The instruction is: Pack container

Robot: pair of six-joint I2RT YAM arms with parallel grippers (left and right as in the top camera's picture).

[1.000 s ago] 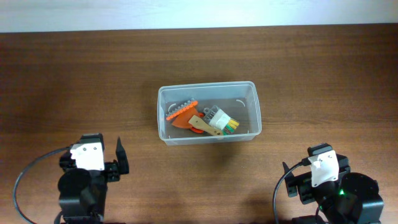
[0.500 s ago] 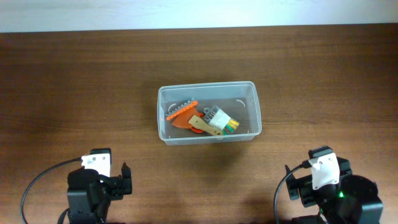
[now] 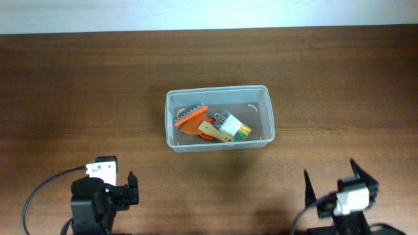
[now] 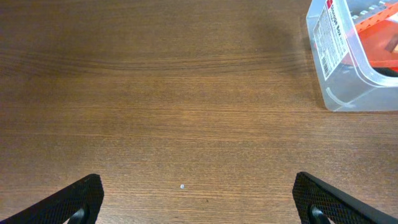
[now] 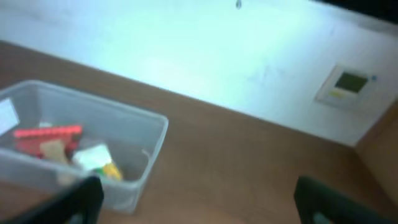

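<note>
The left claw (image 4: 198, 190) stands wide apart over the bare wooden surface (image 4: 186, 93), holding and touching nothing. The right claw (image 3: 331, 175) is likewise spread wide and empty. The container (image 3: 217, 90) sits mid-surface, well apart from both, with small items (image 3: 212, 125) inside.

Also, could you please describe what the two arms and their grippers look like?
The left arm is black, with a white block on top and a black cable looping beside it; the right arm looks alike. The left gripper has two black fingers with a fine mesh texture; the right gripper's look dark but blurred.
</note>
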